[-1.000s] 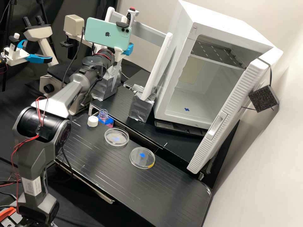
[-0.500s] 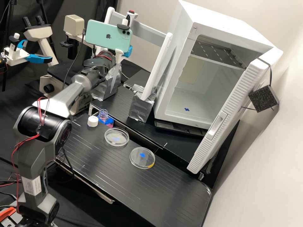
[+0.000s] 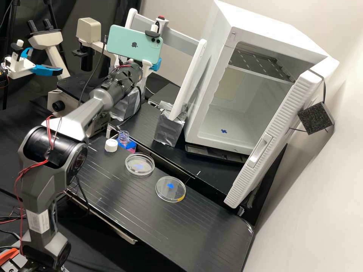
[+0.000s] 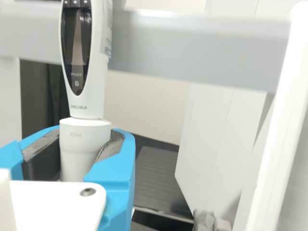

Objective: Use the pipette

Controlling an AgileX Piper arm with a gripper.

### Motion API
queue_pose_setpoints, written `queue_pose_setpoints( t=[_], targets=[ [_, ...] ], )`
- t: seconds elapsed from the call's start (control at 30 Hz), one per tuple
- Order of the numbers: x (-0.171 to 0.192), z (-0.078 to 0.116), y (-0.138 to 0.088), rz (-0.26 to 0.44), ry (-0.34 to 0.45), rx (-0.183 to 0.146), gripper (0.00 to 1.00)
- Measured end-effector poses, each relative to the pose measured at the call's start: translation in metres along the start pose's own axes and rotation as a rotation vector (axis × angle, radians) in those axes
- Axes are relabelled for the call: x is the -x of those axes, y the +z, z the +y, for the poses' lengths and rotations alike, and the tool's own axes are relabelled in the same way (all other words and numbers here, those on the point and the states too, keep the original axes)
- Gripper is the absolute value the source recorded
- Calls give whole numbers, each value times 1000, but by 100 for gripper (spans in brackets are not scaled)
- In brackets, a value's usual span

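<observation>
Blue fingers (image 4: 122, 171) on my gripper (image 3: 146, 68) are clamped round the pale lower collar of the pipette (image 4: 97, 91); I have it upright, beside the mint phone (image 3: 132, 43). On the black bench (image 3: 124, 204), a white cap (image 3: 111, 146) sits beside an open bottle (image 3: 123, 137), near two petri dishes (image 3: 145, 160).

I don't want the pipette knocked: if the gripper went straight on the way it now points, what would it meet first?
Probably the grey crossbar, with the upper part of the held electronic pipette touching before the gripper; the gap's depth is unclear.
</observation>
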Motion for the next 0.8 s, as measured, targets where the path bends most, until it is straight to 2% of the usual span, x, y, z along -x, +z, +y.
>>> queue_pose_setpoints(
  t=[0.03, 0.07, 0.1, 0.2, 0.43, 0.47, 0.5, 0.53, 0.57, 0.6, 0.67, 0.7, 0.8],
  targets=[
    [-2, -2, 2, -11, -6, -14, 0],
    [-4, -3, 4, -19, -3, 4, 0],
    [-5, -3, 5, -22, -1, -5, 0],
    [-6, -3, 5, -26, 6, 2, 0],
    [-6, -4, 6, -26, 6, -7, 0],
    [-7, -4, 6, -27, 4, -8, 100],
    [-7, -4, 6, -28, 6, -6, 100],
    [-7, -4, 7, -31, 9, -21, 100],
    [-8, -4, 8, -37, 13, -17, 100],
    [-9, -4, 9, -41, 18, 12, 100],
    [-10, -4, 10, -47, 25, 26, 100],
    [-10, -4, 10, -50, 29, 17, 100],
    [-10, -3, 11, -53, 38, 69, 100]
  ],
)
